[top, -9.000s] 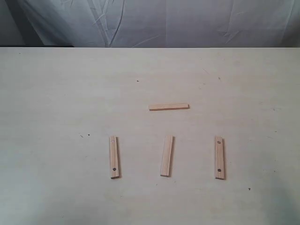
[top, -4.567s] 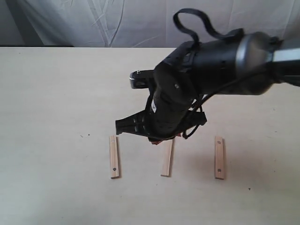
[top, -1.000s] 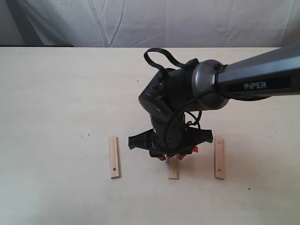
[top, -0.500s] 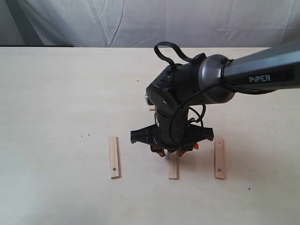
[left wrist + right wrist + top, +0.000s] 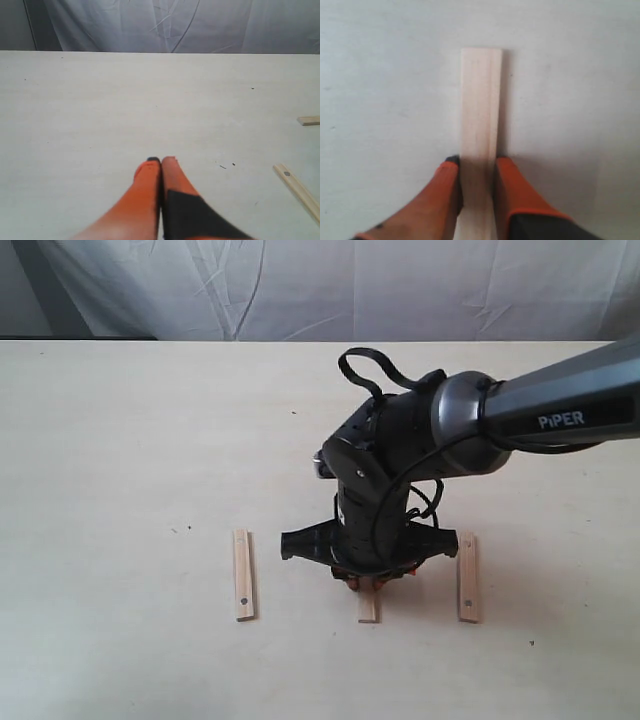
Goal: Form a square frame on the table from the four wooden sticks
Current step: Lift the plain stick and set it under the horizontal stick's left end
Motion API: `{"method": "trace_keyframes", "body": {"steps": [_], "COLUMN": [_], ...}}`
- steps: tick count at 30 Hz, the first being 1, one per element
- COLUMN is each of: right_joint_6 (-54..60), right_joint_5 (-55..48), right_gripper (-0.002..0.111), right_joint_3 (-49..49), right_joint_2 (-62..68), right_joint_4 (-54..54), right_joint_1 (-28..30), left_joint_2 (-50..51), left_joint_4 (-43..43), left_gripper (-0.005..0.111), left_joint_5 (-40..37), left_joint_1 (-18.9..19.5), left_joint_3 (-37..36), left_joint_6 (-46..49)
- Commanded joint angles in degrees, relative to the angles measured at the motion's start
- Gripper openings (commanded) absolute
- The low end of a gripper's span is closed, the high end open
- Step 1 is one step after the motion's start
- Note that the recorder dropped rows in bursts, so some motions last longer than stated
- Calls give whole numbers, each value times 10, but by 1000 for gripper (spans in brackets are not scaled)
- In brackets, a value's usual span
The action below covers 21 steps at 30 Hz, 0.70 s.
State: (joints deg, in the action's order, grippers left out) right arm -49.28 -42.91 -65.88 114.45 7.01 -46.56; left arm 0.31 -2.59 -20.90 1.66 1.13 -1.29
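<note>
While left hand sits pressed together, right hand pinches middle stick on table.

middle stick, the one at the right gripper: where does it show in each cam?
Exterior view: middle stick sits low centre, its far part hidden under the right gripper.
Left wrist view: not in it.
Right wrist view: fills the centre, its middle held in the right gripper.
Shared landmark: the right gripper, seen in the exterior and right wrist views.

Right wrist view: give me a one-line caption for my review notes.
Right gripper clamps the sides of a plain wooden stick lying flat on the pale table.
</note>
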Motion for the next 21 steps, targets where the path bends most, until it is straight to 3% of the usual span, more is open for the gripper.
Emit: {"method": "trace_keyframes", "body": {"steps": [1, 7, 10, 21], "right_joint_6": [5, 64, 61, 61], "right_joint_5": [-1, -49, -55, -46], "right_gripper": [1, 0, 0, 0], "right_joint_3": [2, -144, -202, -259], "right_joint_2": [1, 1, 41, 117], "right_joint_4": [2, 6, -19, -19], "right_joint_1": [3, 7, 35, 73], "left_joint_2": [-3, -3, -3, -3], "left_joint_4": [4, 4, 4, 4], "left_gripper": [0, 0, 0, 0], "left_joint_5": [3, 3, 3, 3], "left_joint_1": [0, 0, 0, 0], "left_joint_3": [-1, -1, -1, -1], "left_joint_6": [0, 0, 0, 0]}}
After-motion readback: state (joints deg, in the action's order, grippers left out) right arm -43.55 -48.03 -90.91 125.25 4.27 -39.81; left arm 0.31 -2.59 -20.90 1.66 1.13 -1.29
